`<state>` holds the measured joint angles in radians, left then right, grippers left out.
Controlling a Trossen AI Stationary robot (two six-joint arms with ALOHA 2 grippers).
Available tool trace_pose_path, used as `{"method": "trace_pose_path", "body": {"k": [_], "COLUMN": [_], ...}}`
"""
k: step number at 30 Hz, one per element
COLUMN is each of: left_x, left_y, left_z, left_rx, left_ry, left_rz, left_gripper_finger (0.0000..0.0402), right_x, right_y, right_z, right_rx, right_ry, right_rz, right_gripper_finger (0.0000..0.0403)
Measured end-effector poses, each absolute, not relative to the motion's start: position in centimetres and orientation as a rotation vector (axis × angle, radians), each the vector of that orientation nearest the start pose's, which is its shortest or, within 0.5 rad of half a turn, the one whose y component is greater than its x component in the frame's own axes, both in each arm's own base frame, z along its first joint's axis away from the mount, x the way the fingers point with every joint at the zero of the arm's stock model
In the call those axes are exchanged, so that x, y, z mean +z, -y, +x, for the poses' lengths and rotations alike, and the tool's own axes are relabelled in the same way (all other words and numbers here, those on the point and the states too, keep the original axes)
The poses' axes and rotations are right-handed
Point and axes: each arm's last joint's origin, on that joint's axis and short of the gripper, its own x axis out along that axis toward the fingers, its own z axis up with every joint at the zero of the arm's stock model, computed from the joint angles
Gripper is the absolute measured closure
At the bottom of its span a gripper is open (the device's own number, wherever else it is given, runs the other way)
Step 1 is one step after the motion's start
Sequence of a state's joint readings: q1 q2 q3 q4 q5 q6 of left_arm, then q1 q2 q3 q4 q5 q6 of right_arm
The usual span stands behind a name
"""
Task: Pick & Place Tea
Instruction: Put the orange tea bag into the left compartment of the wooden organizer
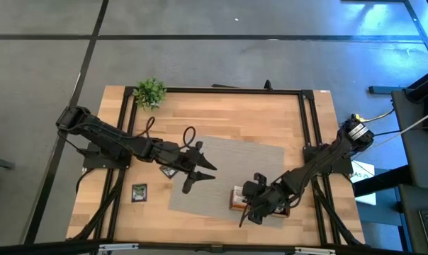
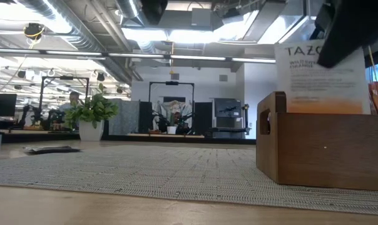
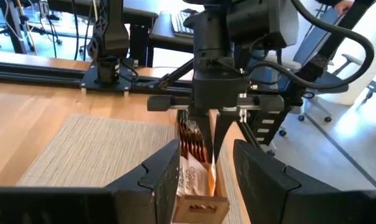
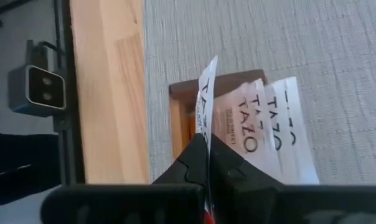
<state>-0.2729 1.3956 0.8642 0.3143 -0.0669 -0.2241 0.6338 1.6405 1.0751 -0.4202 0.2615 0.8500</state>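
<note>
The right gripper point(image 4: 208, 163) has its jaws pinched shut on a white tea sachet point(image 4: 205, 102) printed TAZO, held edge-on above the end of the wooden tray point(image 4: 176, 121). More white TAZO sachets point(image 4: 272, 127) stand packed in that tray. The tray sits on the grey mat point(image 4: 269, 37), near the mat's edge, beside bare desk point(image 4: 107, 87).

A potted plant point(image 1: 150, 92) stands at the table's point(image 1: 221, 106) far edge beyond the grey mat point(image 1: 235, 159).

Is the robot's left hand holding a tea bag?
No, the left gripper is open with nothing between its fingers; the right gripper pinches a sachet.
</note>
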Motion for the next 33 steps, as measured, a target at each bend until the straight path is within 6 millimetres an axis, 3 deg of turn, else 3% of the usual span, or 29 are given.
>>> {"method": "trace_pose_path", "body": {"k": [17,24,33], "left_x": [26.7,26.7,26.6], "left_y": [8.2,8.1,8.1], "left_z": [29.8,29.8,29.8], "left_rx": [-0.176,-0.176,-0.175], "left_ry": [-0.268,-0.271,-0.283], "left_rz": [-0.181,-0.18,-0.177], "left_gripper_finger": [0.0258,0.0258,0.0258], "right_x": [20.1,18.1,17.9], "right_y": [-18.8,-19.4,-19.6], "right_z": [26.9,27.6,27.8], "right_rx": [-0.017,-0.006,0.032], "right_ry": [-0.963,-1.006,-1.007], "right_rz": [0.259,0.255,0.244], "right_gripper_finger": [0.0399,0.0399,0.038]}}
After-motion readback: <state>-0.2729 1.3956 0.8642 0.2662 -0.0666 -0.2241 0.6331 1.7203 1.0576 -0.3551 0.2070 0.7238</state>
